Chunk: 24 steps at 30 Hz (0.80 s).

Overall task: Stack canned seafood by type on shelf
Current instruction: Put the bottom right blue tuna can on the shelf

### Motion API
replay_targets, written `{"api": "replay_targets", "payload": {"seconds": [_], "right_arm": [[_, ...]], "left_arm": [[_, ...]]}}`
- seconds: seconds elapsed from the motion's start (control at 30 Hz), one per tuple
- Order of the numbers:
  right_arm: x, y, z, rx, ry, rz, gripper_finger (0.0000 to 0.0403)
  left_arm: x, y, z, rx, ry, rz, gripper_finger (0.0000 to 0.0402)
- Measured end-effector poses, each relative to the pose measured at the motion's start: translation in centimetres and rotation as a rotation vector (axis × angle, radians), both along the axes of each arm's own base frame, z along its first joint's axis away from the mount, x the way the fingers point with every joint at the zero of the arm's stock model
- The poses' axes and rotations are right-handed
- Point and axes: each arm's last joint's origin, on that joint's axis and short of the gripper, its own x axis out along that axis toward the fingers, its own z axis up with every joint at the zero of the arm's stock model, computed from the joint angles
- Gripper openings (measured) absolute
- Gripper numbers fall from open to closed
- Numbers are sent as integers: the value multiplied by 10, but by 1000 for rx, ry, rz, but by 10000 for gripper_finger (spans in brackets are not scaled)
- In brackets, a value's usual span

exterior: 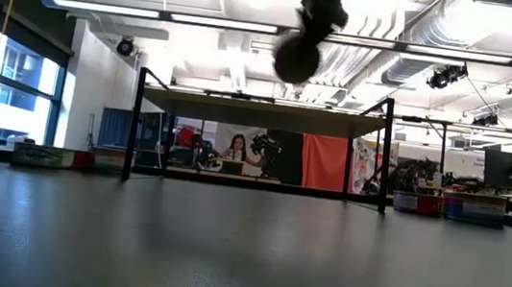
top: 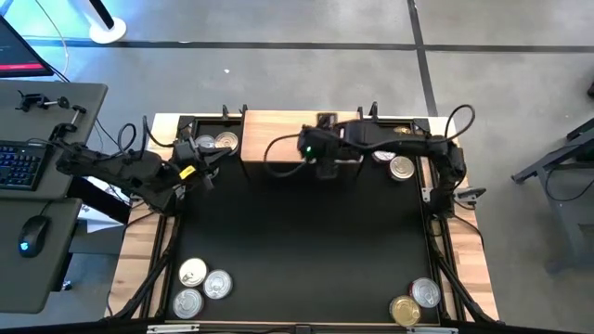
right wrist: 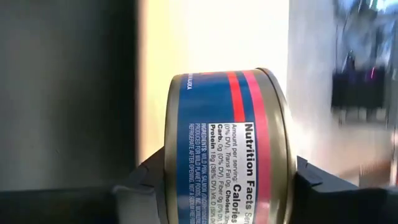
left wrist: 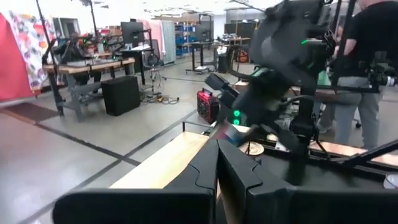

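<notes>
Right gripper (right wrist: 227, 186) clamped on a tin (right wrist: 227, 149) — blue side label with a red band and nutrition text, gold rim, held on edge between the two dark fingers. In the high view this gripper (top: 325, 165) sits over the near edge of the wooden shelf (top: 274, 130), around its middle. The low view shows the shelf (exterior: 260, 112) as a thin board on black legs, with the gripper (exterior: 296, 59) as a dark shape above it.

Left gripper (left wrist: 217, 165) waits by the shelf's left end, fingers (left wrist: 239, 171) pressed together with nothing between them.

Other tins — a silver pair on the black mat just left of the shelf, two just right of it, three silver ones at the black mat's (top: 297, 241) near left corner (top: 202, 286), and a gold and a silver one at the near right corner (top: 415, 303).
</notes>
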Motion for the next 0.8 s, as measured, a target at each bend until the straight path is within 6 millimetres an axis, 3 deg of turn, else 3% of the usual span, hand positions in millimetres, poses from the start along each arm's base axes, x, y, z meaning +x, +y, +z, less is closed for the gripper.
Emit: {"api": "replay_targets", "payload": {"seconds": [0.2, 0.37, 0.5, 0.63, 0.8], "right_arm": [[-46, -38, -4, -25, 80, -132, 168], [-77, -46, -11, -79, 5, -177, 168], [-81, -43, -12, -142, -94, -134, 168], [-77, -44, -30, -147, -46, -116, 168], [-70, -49, -49, -180, 16, -124, 198]], "left_arm": [[8, 2, -4, -15, 17, -8, 0], [16, 2, -8, -33, 31, -5, 0], [22, 4, -11, -28, 56, 19, 0], [25, 7, -13, -55, 48, 38, 0], [27, 8, -14, -90, 33, 49, 0]]}}
